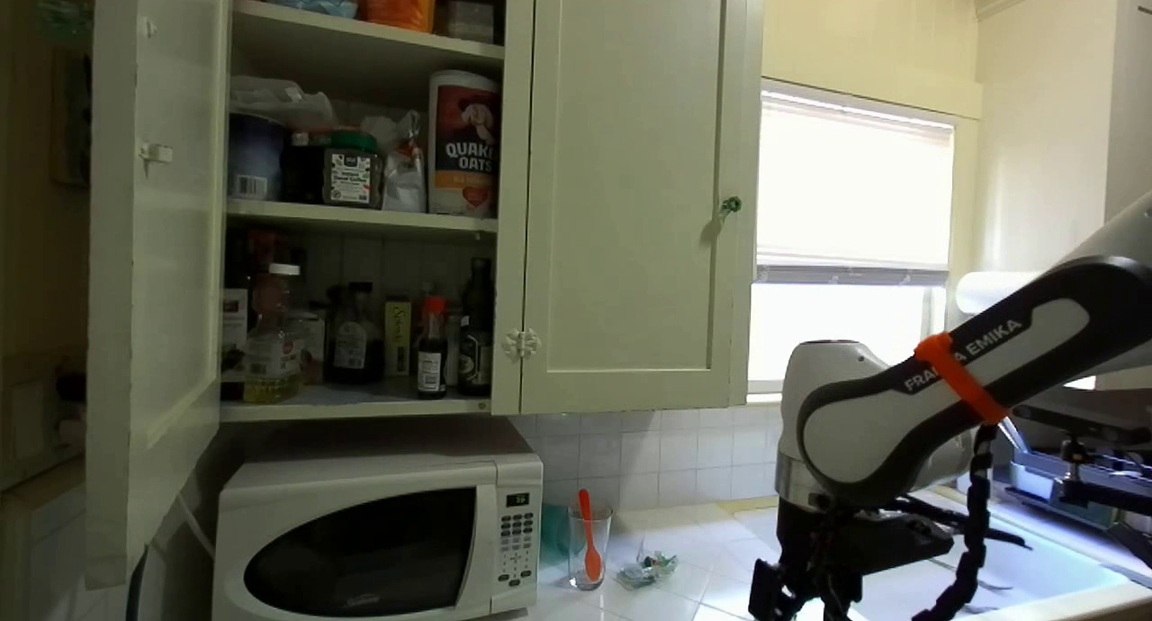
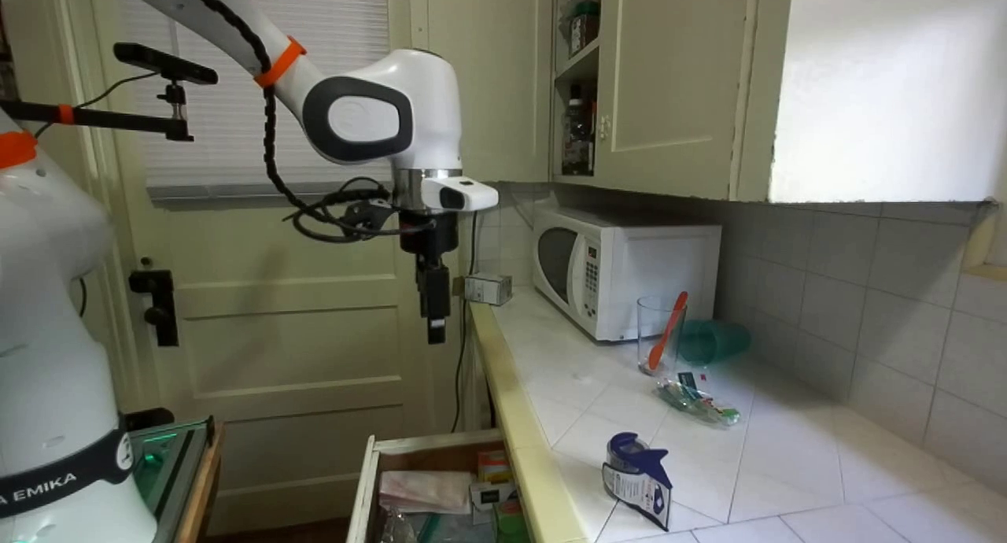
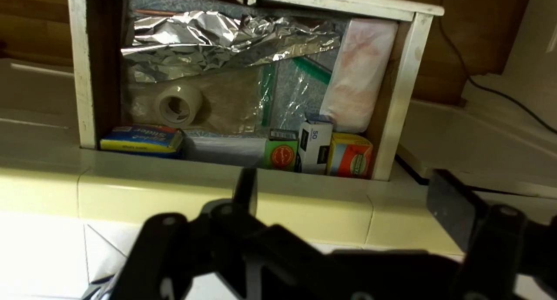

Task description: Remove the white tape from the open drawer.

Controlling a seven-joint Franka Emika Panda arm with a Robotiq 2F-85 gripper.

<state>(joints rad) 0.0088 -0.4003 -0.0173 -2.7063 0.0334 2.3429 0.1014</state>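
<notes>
White tape (image 3: 187, 96) inside the open drawer (image 3: 402, 95)
It lies on a clear plastic bag (image 3: 228, 95) (crumpled foil (image 3: 187, 58) just beside it); higher up, the jaws stand spread wide apart.

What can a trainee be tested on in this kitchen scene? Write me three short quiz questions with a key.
1. Multiple choice: where does the white tape roll lie? (a) on top of the microwave; (b) in the open drawer; (c) on the countertop.
2. True or false: the gripper is open and holds nothing.
3. Short answer: what is the orange utensil in?

Key: 1: b. 2: true. 3: a clear glass.
</notes>
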